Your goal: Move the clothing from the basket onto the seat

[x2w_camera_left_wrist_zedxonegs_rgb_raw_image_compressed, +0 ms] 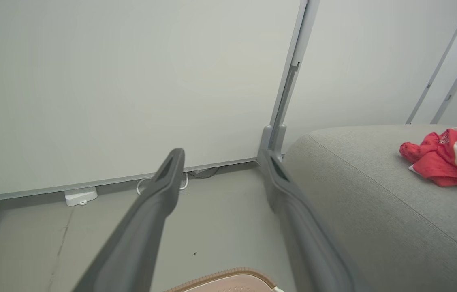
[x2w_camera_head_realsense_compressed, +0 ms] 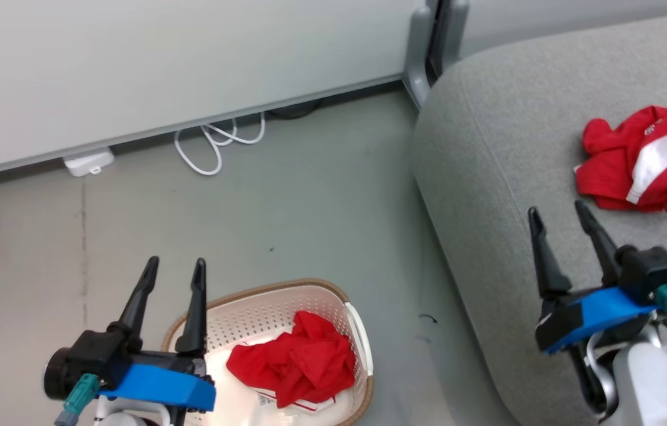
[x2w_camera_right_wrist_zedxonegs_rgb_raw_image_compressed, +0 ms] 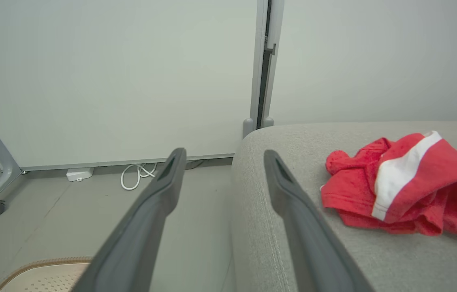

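One garment (x2w_camera_head_realsense_compressed: 295, 358) lies crumpled in the basket (x2w_camera_head_realsense_compressed: 363, 343), the other garment (x2w_camera_head_realsense_compressed: 647, 157) on the seat (x2w_camera_head_realsense_compressed: 487, 177) — our left gripper (x2w_camera_head_realsense_compressed: 175, 263) and right gripper (x2w_camera_head_realsense_compressed: 555, 208) gape empty, so we'd pinch the basket's heap deep.

basket (x2w_camera_head_realsense_compressed: 310, 283) on floor (x2w_camera_head_realsense_compressed: 286, 195), garment (x2w_camera_head_realsense_compressed: 614, 171) on seat (x2w_camera_head_realsense_compressed: 487, 189)

Lighting even, diffuse; shadows faint. Glare bleaches the basket (x2w_camera_head_realsense_compressed: 262, 310) interior, lower left. Wrist views blur at bottom.
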Controlling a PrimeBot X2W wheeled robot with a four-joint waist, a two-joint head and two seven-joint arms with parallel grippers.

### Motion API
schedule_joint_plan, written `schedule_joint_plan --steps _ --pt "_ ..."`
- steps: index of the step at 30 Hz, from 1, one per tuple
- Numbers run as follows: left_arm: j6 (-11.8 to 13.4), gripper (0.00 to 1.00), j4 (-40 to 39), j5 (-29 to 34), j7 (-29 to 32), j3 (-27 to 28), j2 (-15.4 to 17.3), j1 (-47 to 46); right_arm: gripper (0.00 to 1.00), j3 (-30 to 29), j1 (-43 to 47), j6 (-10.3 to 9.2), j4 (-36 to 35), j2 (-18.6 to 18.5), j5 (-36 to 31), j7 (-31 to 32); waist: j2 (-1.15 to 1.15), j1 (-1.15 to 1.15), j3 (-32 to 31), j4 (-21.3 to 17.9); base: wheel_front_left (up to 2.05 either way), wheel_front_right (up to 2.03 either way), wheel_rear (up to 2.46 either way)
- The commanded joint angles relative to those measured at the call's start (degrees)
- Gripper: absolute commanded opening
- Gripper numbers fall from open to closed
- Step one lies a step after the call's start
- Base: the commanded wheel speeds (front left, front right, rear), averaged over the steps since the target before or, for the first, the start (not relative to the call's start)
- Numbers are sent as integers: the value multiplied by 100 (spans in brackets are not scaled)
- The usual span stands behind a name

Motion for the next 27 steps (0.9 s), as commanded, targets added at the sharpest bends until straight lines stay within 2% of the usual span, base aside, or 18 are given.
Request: schedule_joint_plan --steps 1,11,18,27 --pt "-2 100 35 33 -17 87 17 58 100 59 232 3 -204 50 -64 61 0 2 -181 178 0 0 0" --pt "-3 100 303 49 -17 477 25 385 100 202 1058 3 -941 239 -68 288 0 2 -708 676 0 0 0" --pt "-3 100 398 124 -17 608 -13 586 100 219 1321 3 -937 260 -76 300 0 2 -880 859 0 0 0" --pt "-3 100 357 186 -17 713 -87 712 100 291 1400 3 -884 261 30 345 0 2 -921 913 0 0 0"
